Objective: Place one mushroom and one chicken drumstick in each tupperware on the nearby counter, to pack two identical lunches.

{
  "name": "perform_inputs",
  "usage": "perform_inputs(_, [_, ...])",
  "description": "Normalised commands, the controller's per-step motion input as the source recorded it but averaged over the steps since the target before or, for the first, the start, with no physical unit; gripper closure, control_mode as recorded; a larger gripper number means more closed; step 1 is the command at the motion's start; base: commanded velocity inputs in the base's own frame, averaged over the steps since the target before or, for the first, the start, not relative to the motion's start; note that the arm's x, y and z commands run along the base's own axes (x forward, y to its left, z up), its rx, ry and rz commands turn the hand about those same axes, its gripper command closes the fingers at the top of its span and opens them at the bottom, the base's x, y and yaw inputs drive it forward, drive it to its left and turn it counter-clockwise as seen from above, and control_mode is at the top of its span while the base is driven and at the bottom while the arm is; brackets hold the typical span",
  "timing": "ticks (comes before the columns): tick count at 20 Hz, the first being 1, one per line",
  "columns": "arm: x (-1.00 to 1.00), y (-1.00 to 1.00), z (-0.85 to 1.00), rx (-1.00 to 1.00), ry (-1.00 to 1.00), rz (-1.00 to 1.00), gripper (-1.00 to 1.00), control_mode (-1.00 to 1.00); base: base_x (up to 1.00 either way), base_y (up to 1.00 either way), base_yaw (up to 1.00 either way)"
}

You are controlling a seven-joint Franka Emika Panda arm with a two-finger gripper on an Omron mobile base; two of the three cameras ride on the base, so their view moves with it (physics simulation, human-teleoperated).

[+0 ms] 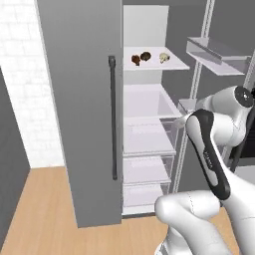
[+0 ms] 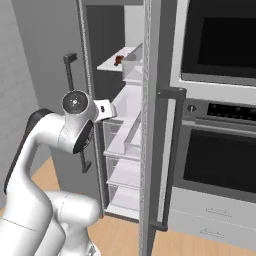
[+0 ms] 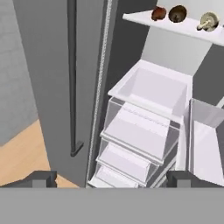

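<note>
On the fridge's flat white shelf (image 3: 183, 27) sit lumpy brown foods (image 3: 177, 13); pincer (image 3: 111, 178) gapes apart.

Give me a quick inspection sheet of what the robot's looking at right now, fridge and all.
Surface: white fridge shelf, upper level of the open fridge.
Job's things: three small food items on that shelf, two brown, one pale; too small to identify.
Clutter: nothing seen.
Grippers: gripper open, empty, facing the clear drawers.
Cables: nothing seen.
Surroundings: grey fridge door with dark bar handle; wall oven; wooden floor.
</note>
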Motion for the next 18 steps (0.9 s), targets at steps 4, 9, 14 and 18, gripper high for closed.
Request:
perform_inputs(4, [0.0,0.0,0.0,0.0,0.0,0.0,-1.0,1.0,0.18,0.39,-0.16])
perform_inputs(9, [0.0,0.0,0.0,0.0,0.0,0.0,-1.0,1.0,0.48,0.94,-0.45])
perform_inputs(14, [0.0,0.0,0.0,0.0,0.0,0.0,-1.0,1.0,0.15,0.15,-0.08])
perform_inputs(18, [0.0,0.0,0.0,0.0,0.0,0.0,-1.0,1.0,0.85,0.0,-0.01])
